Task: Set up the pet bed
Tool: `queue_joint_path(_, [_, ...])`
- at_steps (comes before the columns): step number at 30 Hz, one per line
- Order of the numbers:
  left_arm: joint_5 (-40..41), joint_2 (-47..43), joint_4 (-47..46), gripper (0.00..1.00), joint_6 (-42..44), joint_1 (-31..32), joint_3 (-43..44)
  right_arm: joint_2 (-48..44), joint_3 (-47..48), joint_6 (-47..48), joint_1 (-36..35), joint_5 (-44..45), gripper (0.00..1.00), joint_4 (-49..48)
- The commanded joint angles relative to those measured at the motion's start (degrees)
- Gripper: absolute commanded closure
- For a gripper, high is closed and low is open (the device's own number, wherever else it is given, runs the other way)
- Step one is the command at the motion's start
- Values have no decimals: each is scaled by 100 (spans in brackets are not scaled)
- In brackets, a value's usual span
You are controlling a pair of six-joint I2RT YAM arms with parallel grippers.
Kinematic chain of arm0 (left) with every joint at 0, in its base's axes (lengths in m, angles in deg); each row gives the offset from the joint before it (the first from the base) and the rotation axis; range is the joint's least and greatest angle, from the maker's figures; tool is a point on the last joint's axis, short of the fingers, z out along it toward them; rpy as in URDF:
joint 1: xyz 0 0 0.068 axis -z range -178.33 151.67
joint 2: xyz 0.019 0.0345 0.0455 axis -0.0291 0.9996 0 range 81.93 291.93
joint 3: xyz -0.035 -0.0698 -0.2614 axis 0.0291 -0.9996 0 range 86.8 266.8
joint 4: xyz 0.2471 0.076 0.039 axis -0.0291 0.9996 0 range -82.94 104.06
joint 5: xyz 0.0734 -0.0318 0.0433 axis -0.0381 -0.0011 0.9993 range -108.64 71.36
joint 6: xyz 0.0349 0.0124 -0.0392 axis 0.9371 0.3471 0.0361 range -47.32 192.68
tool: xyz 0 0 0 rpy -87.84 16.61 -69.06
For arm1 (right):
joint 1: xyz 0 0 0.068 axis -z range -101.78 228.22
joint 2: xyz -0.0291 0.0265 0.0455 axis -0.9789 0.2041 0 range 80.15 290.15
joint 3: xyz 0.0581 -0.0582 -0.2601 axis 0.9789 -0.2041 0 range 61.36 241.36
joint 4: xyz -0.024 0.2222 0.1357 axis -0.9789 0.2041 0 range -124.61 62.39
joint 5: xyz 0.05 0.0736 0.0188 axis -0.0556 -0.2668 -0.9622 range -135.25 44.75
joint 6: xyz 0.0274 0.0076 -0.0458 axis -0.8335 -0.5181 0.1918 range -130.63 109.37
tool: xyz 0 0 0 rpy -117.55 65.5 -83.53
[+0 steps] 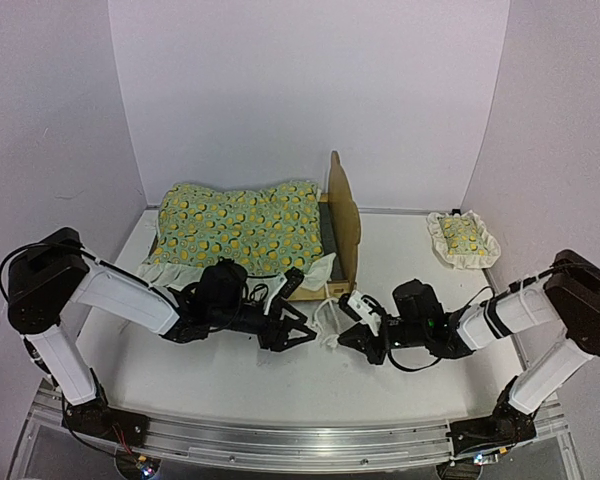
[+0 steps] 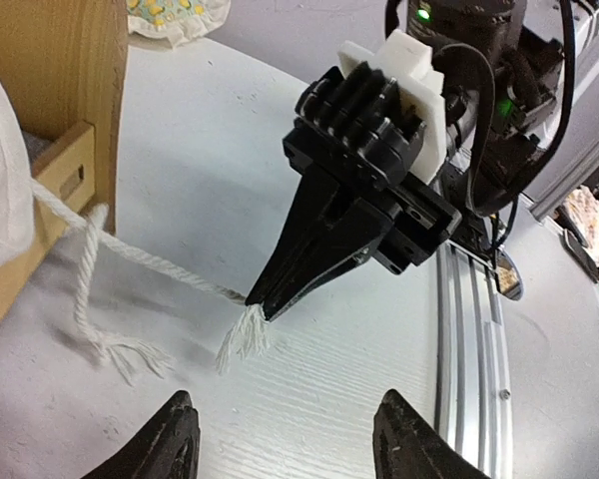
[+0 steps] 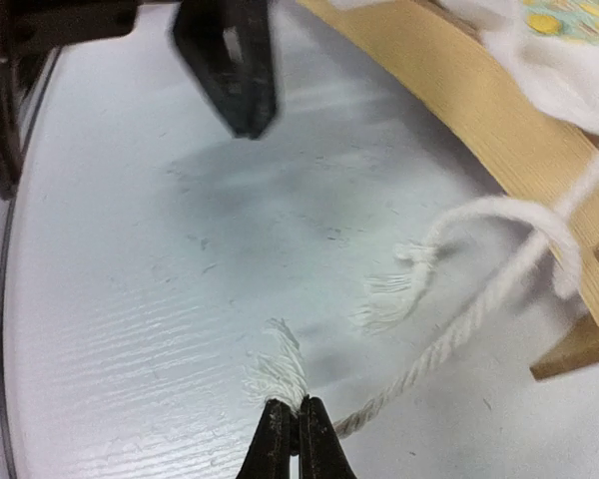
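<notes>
- Nearest the top camera is the aluminium rail [image 1: 280, 445] that carries both arm bases, at the table's near edge.
- The pet bed [image 1: 326, 222] stands beyond the left arm. Its long axis runs left to right across the table, and its upright headboard [image 1: 343, 205] forms the right end.
- A lemon-print blanket [image 1: 240, 225] covers nearly all of the bed; only a dark strip of mattress shows beside the headboard.
- The left gripper [image 1: 302, 308] hangs low just in front of the bed's near right corner. Its jaws are spread with nothing between them, and its fingertips [image 2: 180, 434] point towards the right gripper.
- A white twisted cord [image 2: 160, 264] comes out from under the blanket's ruffle at that corner and runs towards the table's near edge, just over the table. What it is fastened to, I cannot tell.
- A second, loose strand [image 2: 90, 289] droops from it, its frayed end resting on the table nearer the bed.
- The right gripper [image 3: 295, 414] has its jaws pressed together on the cord's frayed end, near the bed's headboard corner.
- As I judge it, the bed lies up and to the left of both sets of jaws, and the left arm is the nearer. The loose strand is within easiest reach of the left jaws.
- The two grippers almost meet tip to tip, so each stands in the other's way.
- The small ruffled pillow [image 1: 462, 238] lies far right, well apart from the bed.
</notes>
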State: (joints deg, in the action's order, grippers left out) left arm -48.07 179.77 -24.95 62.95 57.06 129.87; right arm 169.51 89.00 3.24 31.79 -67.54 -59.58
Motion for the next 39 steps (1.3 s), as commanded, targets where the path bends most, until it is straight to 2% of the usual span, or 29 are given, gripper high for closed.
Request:
queue_joint_path(1, [1008, 305, -708, 44, -886, 65, 518, -442, -483, -2587, -34, 1447, 100, -1983])
queue_joint_path(2, [1055, 467, -810, 44, -1022, 93, 652, -399, -428, -3078, -32, 1826, 100, -1893])
queue_joint_path(3, [1149, 638, -838, 44, -1094, 152, 843, -269, -324, -3220, -32, 1851, 100, -1801])
queue_joint_path(5, [1710, 964, -789, 43, -1565, 198, 1229, -23, -223, -3248, -69, 1652, 100, -1987])
queue_joint_path(7, [2073, 1215, -635, 48, -2050, 200, 1530, 126, -281, -3360, -116, 1651, 100, -2359])
queue_joint_path(9, [2322, 1354, -557, 48, -2612, 183, 1619, 159, -311, -3422, -173, 1855, 100, -2467])
queue_joint_path(14, [3159, 1267, -149, 55, -3172, 248, 1556, 88, -442, -3386, -222, 2106, 100, -2652])
queue_joint_path(18, [3181, 1532, 4, 56, -3568, 324, 1864, -15, -499, -3387, -232, 2219, 100, -2693])
queue_joint_path(25, [3829, 1823, 264, 61, -3630, 449, 2336, -219, -622, -3598, -283, 2476, 100, -2722])
queue_joint_path(31, [4405, 1877, 494, 70, -3499, 446, 2499, -281, -646, -3757, -355, 2804, 100, -2618])
queue_joint_path(33, [4461, 1879, 532, 75, -3420, 439, 2517, -303, -612, -3824, -367, 2945, 100, -2519])
queue_joint_path(36, [4410, 1813, 564, 89, -3284, 445, 2494, -263, -296, -3914, -369, 3279, 100, -1883])
queue_joint_path(39, [4207, 1692, 557, 98, -3124, 446, 2400, -70, -181, -3698, -367, 3353, 100, -2176])
